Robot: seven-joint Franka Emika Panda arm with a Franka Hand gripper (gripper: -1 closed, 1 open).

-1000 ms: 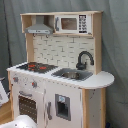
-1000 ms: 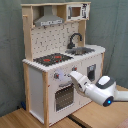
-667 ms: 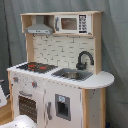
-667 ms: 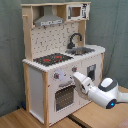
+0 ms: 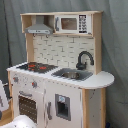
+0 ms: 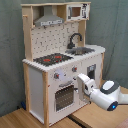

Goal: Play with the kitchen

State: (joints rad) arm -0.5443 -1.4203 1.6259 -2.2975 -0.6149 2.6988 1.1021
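the kitchen (image 6: 62,60) stands upright against a grey curtain in both exterior views, a tall white and light-wood toy on a wooden floor, with its black faucet (image 5: 84,59) over the sink (image 5: 73,75), the red-ringed hob (image 5: 36,66) beside it, a grey hood (image 5: 39,29) and a little microwave (image 5: 73,23) up top. in the second exterior view the gripper (image 6: 81,80) sits at the front panel, right by the top edge of the oven door (image 6: 65,96) and just below the knobs (image 6: 57,76); whether it is touching the door, and whether its jaws are wide, narrow or closed on anything, i cannot tell, since the wrist covers them. the likely trouble from here is a sideways or downward push on that door or its handle: the toy looks light and tall, so a firm shove could slide or rock it, and a pull off the hinge line could strain the door. a slip could also knock a knob. in the first exterior view only a pale blurred piece of the arm (image 5: 20,122) shows at the bottom edge, so the contact point is hidden there. the oven's inside, the cupboard contents and the kitchen's base in the first exterior view are cut off or too dim to read.
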